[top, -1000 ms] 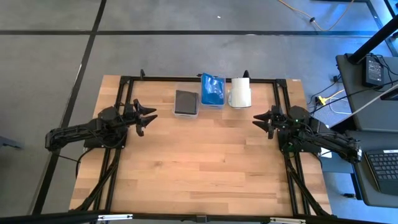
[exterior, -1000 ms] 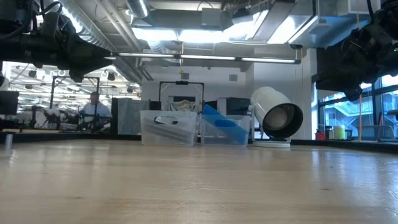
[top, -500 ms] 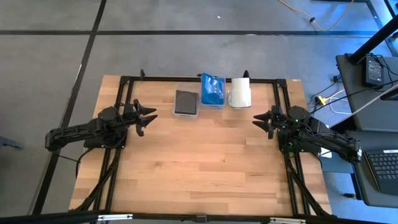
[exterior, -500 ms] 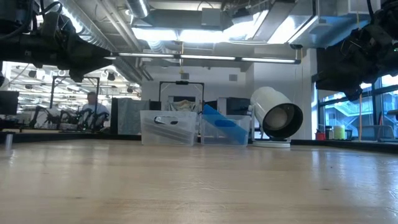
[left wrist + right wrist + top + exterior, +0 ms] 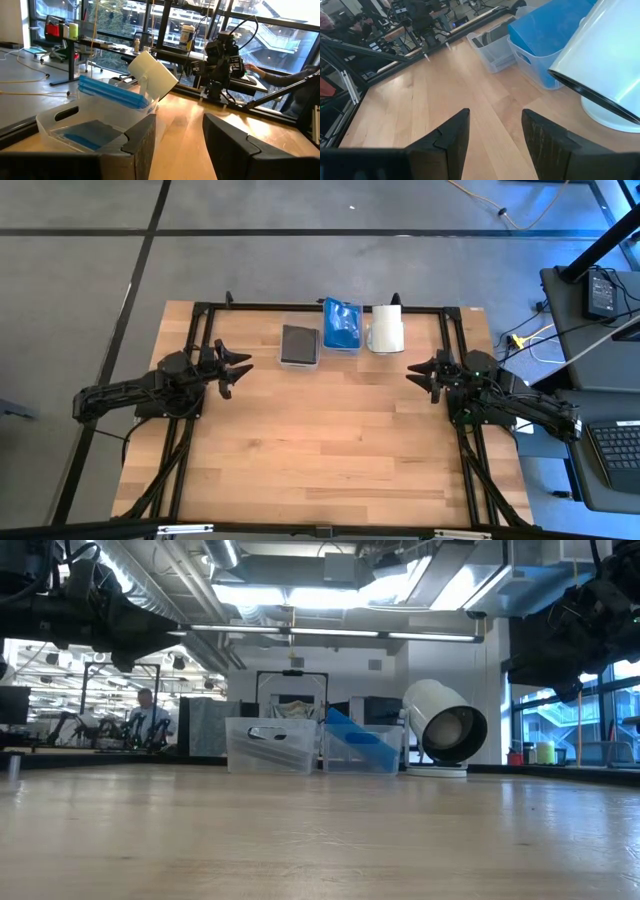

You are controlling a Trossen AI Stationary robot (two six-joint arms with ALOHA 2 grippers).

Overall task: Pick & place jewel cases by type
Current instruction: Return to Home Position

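The dark grey jewel cases point(image 5: 299, 344) lean at a slant in a clear bin point(image 5: 270, 745) at the table's far edge. The blue jewel cases point(image 5: 341, 325) sit in the neighbouring clear bin point(image 5: 360, 750), one leaning with its corner above the rim point(image 5: 112, 92). How many lie in each bin I cannot tell. My left gripper point(image 5: 238, 368) hovers open, left of the bins and above the table. My right gripper point(image 5: 415, 370) hovers open on the right, near the white roll. Both wrist views show open fingers point(image 5: 180, 145) point(image 5: 492, 145) with nothing between them.
A white cylinder roll point(image 5: 386, 328) lies on its stand right of the blue bin, close to my right gripper. A black frame point(image 5: 320, 307) runs around the table's far and side edges. The bare wooden table top point(image 5: 320, 440) stretches from the bins to the near edge.
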